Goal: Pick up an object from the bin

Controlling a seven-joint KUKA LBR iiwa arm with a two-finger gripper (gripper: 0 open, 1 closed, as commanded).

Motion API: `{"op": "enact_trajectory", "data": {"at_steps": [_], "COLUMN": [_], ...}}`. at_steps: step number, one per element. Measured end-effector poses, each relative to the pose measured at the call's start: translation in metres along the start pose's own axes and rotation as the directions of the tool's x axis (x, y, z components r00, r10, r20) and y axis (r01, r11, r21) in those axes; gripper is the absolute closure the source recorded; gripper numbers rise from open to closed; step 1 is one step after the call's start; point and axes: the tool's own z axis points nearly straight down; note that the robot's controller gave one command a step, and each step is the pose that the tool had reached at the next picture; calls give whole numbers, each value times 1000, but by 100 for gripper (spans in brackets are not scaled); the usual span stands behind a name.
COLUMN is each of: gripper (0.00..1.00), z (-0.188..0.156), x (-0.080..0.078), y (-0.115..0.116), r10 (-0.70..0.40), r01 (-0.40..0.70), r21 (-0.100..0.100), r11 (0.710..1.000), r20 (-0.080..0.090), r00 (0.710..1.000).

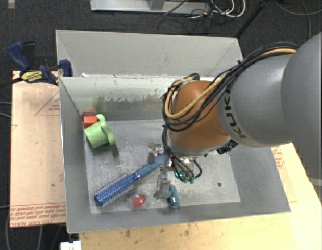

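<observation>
**Gripper down at the brush handle, near the front wall**

From my station I see the arm [275, 103] come in from the right and fold steeply down into the grey metal bin [150, 53]. Its thick grey link fills the upper right of the view. The rounded orange cover [195, 119] at the wrist hangs over the middle of the bin floor. Yellow and black cables [202, 95] loop across the top of that cover and run back along the link.

Below the cover the gripper [162, 187] points almost straight down and reaches close to the floor in the front half of the bin. I cannot tell whether it is released or clenched, because the wrist hides most of it, and I see nothing clearly held in it.

The nearest thing to it is the blue plastic hairbrush [119, 186]. The brush lies flat and slantwise, with its bristled head toward the front left and its handle end rising toward the gripper. The gripper stands just beside that handle end, but I cannot make out whether they touch.

A small red ball [139, 200] lies just left of the gripper tip, by the front wall. A small teal piece [173, 201] lies just to its right. Well apart, at the back left, a green plastic cup [100, 134] lies on its side, touching an orange-red block [89, 121] behind it.
</observation>
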Motion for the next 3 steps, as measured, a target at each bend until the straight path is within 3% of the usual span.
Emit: {"op": "enact_trajectory", "data": {"at_steps": [1, 2, 3], "gripper": [0, 100, 100], "z": [60, 57, 57], "x": [0, -3, -52], "y": [70, 67, 105], "r10": [-107, -98, -315], "r01": [107, 98, 315], "r21": [-1, 0, 6], "r11": [994, 995, 949], "r20": [3, 8, 10], "r00": [994, 995, 949]}}
